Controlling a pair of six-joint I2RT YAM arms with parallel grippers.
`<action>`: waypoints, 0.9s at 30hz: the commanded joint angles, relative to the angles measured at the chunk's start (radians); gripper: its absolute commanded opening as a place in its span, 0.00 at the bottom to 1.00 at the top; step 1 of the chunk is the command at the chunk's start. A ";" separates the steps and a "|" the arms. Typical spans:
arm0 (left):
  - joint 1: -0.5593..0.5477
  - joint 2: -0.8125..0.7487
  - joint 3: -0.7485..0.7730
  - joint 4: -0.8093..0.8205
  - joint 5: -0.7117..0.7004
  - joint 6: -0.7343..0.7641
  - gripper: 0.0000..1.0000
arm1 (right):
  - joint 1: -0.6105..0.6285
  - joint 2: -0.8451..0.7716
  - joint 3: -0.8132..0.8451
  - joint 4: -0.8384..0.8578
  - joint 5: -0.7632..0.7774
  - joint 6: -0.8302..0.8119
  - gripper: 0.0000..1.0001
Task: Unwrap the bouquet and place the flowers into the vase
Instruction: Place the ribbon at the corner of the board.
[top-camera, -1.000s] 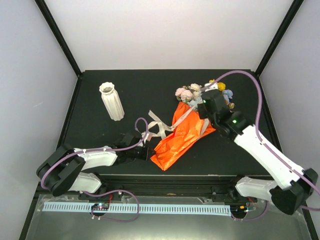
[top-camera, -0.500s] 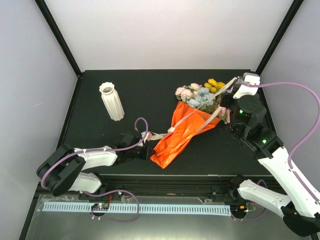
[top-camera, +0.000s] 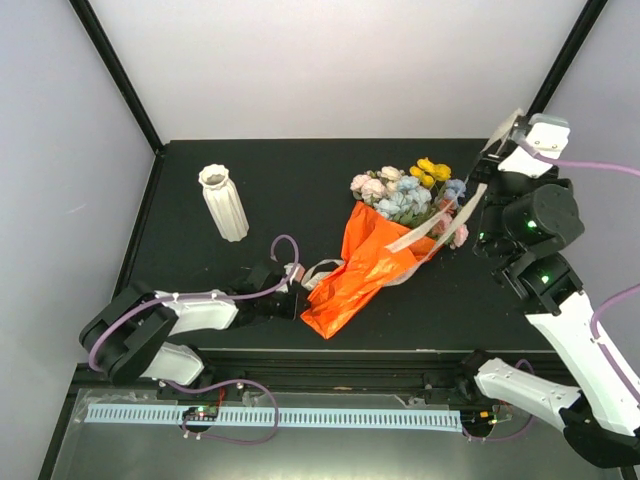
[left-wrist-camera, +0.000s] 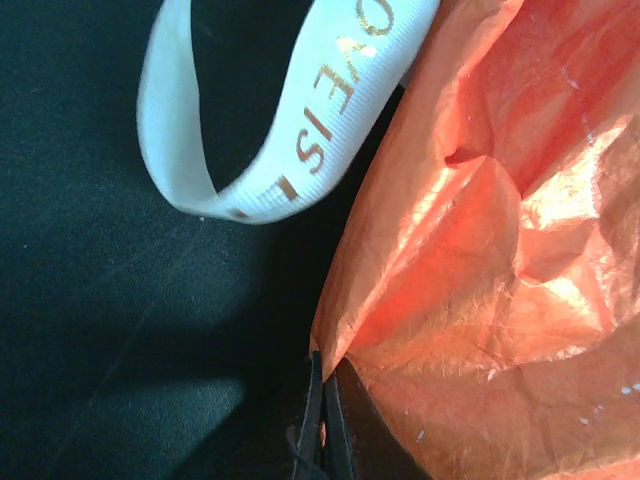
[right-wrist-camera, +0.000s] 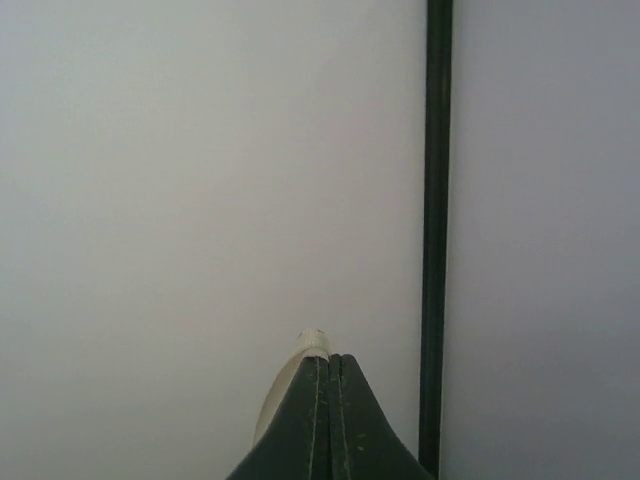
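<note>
My right gripper (right-wrist-camera: 329, 362), a second ago low over the bouquet (top-camera: 375, 255), has swung up and out beyond the worktop's (top-camera: 200, 270) far right corner, its fingers pressed together on the end of the cream ribbon (top-camera: 440, 222). The ribbon, slack in loops before, now runs taut from the wrap up to that gripper. My left gripper (left-wrist-camera: 322, 400) stays pinched on the lower edge of the orange paper (top-camera: 350, 285) by the near edge, anchoring the bundle against the pull. By my reading, the tie is coming off and the unwrapping itself is next, with one loop of ribbon left beside the paper. The bouquet lies right of the worktop's middle, its crumpled paper cone pointing to the near edge. The flowers (top-camera: 405, 195), pink, cream, pale blue and yellow, fan toward the far right corner, uncovered now that the arm is clear. The vase (top-camera: 225, 205) stands upright near the far left corner, well apart.
</note>
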 joint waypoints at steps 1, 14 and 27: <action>-0.002 0.051 0.046 0.033 -0.012 -0.003 0.02 | 0.002 0.004 0.053 0.255 0.057 -0.227 0.01; -0.005 0.125 0.203 -0.005 0.006 -0.023 0.11 | 0.003 0.239 0.492 -0.034 -0.224 -0.225 0.01; -0.009 -0.250 0.307 -0.124 0.101 0.133 0.57 | 0.004 0.098 0.207 -0.213 -1.030 0.387 0.01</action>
